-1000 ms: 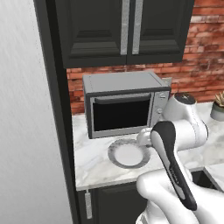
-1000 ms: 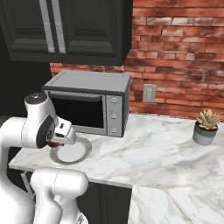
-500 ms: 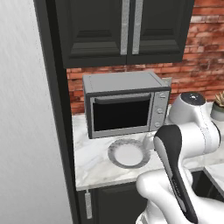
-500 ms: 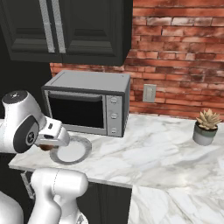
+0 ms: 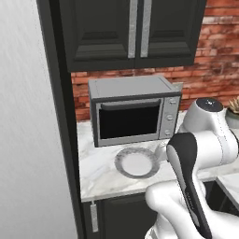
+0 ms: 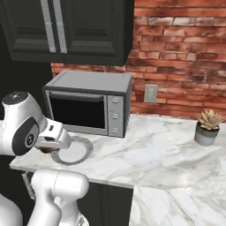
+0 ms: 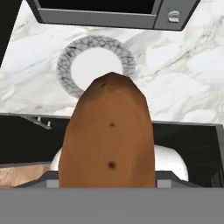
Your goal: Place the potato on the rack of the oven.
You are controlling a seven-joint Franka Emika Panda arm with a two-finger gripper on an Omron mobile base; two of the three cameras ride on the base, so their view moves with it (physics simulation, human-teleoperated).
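The potato [image 7: 109, 135], orange-brown and oval, looms large in the hand view, held between my fingers. My gripper [image 7: 109, 177] is shut on it, and the potato covers the fingertips. In the right base view the gripper [image 6: 47, 148] hangs at the counter's front left edge, beside the plate, with the potato [image 6: 45, 150] showing as a brown spot under the hand. The oven and its rack are out of view.
A grey-rimmed white plate [image 5: 137, 163] [image 6: 75, 151] [image 7: 96, 63] lies on the marble counter [image 6: 150, 150] before a silver countertop box appliance [image 5: 133, 109] [image 6: 90, 102]. A potted plant [image 6: 207, 128] stands at the right. Dark cabinets [image 5: 130, 32] hang above.
The hand has swung down and back from above the plate to the counter's front edge, carrying the potato. The elbow has moved toward the left of the right base view.
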